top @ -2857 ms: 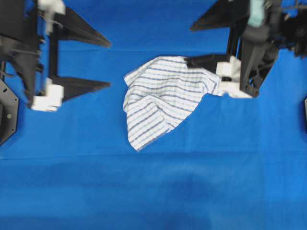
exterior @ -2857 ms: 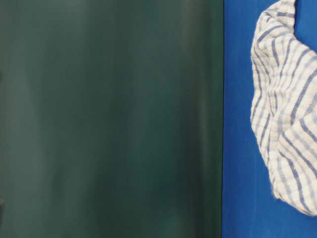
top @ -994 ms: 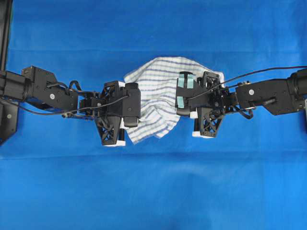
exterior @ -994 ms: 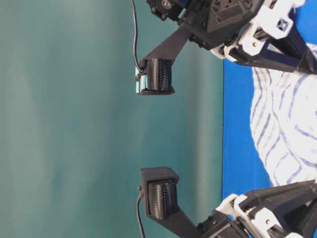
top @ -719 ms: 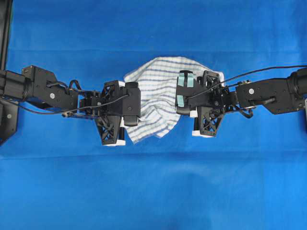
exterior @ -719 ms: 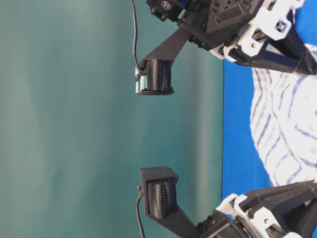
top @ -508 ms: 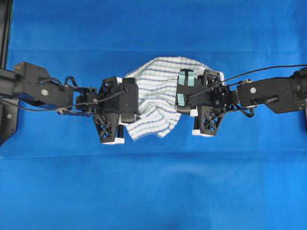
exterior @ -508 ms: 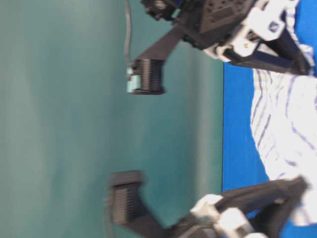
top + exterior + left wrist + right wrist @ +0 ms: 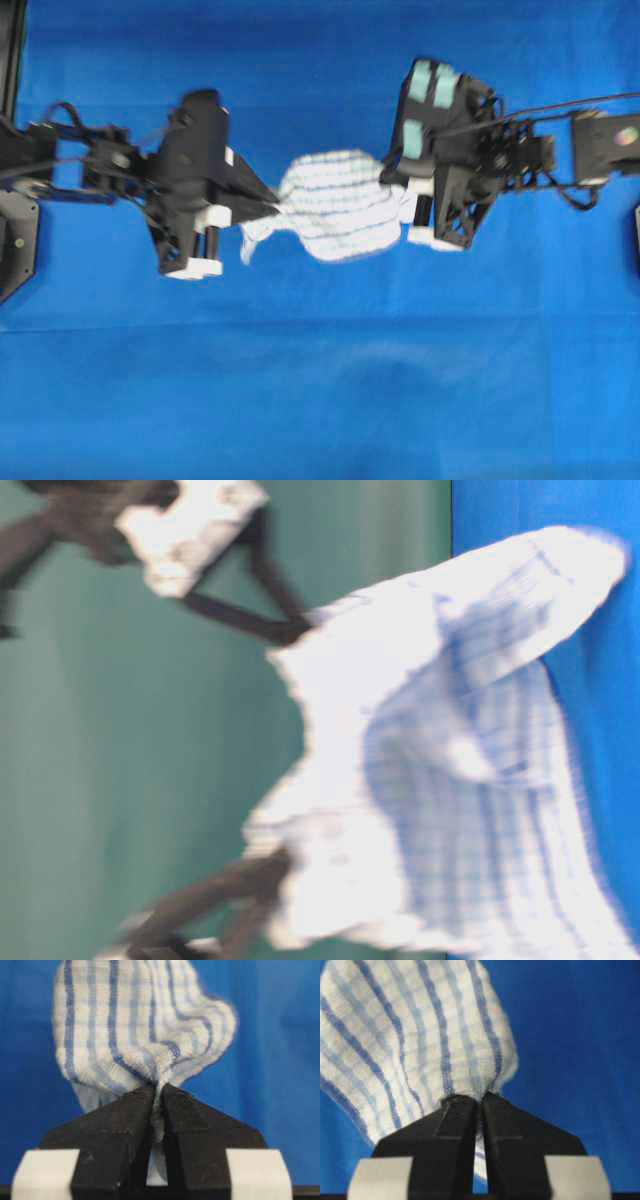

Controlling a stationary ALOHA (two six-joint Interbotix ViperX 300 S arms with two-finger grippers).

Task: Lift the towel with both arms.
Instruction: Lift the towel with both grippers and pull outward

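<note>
Towel (image 9: 340, 205) was held between 2 grippers: left gripper (image 9: 157, 1091) clamped on 1 bunched edge, right gripper (image 9: 479, 1097) on another. Exterior views were blurred; towel's far side was hidden.

Overhead view looked straight down; table-level view sat sideways, close. Each wrist camera faced along its closed jaws. All four shared the towel (image 9: 335, 205).

The towel (image 9: 145, 1025) pinched in my left claw (image 9: 156, 1095) is soft woven cloth, coarse and nubbly, its edge a little fuzzy. My right claw (image 9: 479, 1102) is matt black plastic with a faint grain, backed by smooth white plastic brackets (image 9: 577, 1175). The worktop (image 9: 320, 400) wears a smooth, matt blue cloth covering.
</note>
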